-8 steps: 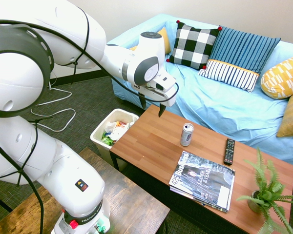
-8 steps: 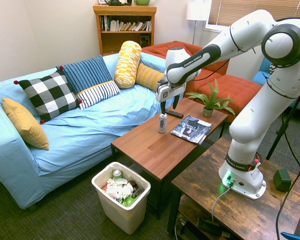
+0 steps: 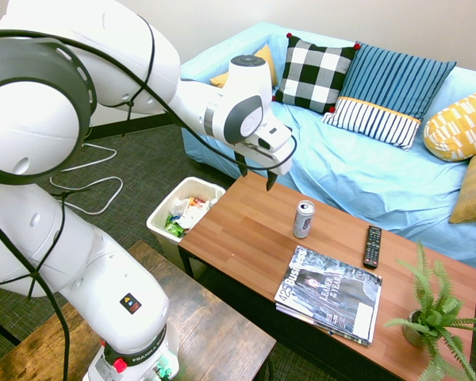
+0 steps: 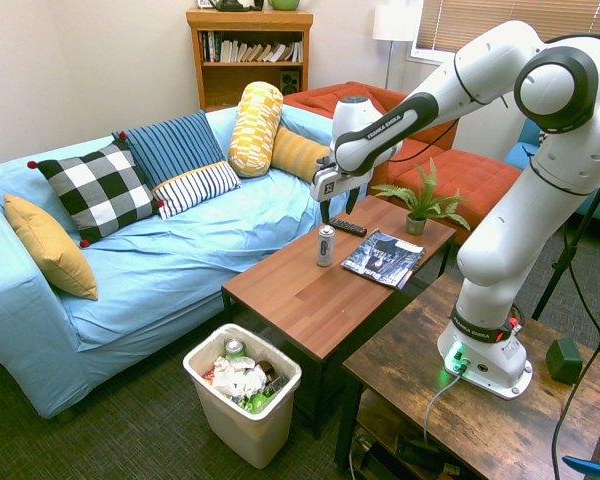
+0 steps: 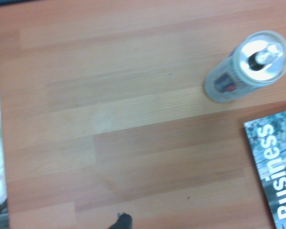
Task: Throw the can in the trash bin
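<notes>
drink can point(image 3: 303, 219): upright on coffee table point(image 3: 246, 230)
remote control point(image 3: 372, 247): on table, beside magazines point(image 3: 330, 294)
potted fern point(image 3: 428, 317): at table's end
gripper point(image 3: 256, 175): open, above table
waste bin point(image 3: 184, 214): holds trash

Bare table point(image 3: 246, 238) lies between the can point(image 3: 303, 219) and the trash bin point(image 3: 186, 214), passable above. Magazines point(image 3: 330, 294) obstruct one side of the can; the remote point(image 3: 372, 247) and potted fern point(image 3: 432, 317) crowd the table's far end.

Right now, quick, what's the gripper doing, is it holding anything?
Gripper: open, holding nothing; the can stands upright on the coffee table, clear of the fingers.
</notes>
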You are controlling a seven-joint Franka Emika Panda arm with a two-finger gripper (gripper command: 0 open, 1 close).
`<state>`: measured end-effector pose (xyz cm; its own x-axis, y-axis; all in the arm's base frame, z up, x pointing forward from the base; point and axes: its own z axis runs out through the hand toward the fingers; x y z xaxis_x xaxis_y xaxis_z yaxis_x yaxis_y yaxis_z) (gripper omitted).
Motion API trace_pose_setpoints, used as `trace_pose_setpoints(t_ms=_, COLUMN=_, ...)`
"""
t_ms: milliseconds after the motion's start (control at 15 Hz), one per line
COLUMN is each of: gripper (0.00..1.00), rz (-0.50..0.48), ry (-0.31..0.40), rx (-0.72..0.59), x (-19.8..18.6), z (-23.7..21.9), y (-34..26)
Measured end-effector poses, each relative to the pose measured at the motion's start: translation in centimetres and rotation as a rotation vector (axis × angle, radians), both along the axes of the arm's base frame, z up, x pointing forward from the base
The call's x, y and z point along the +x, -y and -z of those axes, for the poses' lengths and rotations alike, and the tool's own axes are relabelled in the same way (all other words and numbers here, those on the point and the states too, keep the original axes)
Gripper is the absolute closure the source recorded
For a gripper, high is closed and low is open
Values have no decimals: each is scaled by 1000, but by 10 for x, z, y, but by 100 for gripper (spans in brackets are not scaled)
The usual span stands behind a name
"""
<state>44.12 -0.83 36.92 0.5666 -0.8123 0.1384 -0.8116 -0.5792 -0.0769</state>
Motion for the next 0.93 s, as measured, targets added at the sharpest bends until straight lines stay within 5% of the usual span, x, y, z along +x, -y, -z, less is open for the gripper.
trace_pose_setpoints(t_ms=333, gripper=0, rz=142, ry=45, rx=-36, x=13, z=27, y=48)
trace_pose_setpoints(t_ms=933, gripper=0, rz=201, ry=16, rx=30, x=88, z=83, y=92)
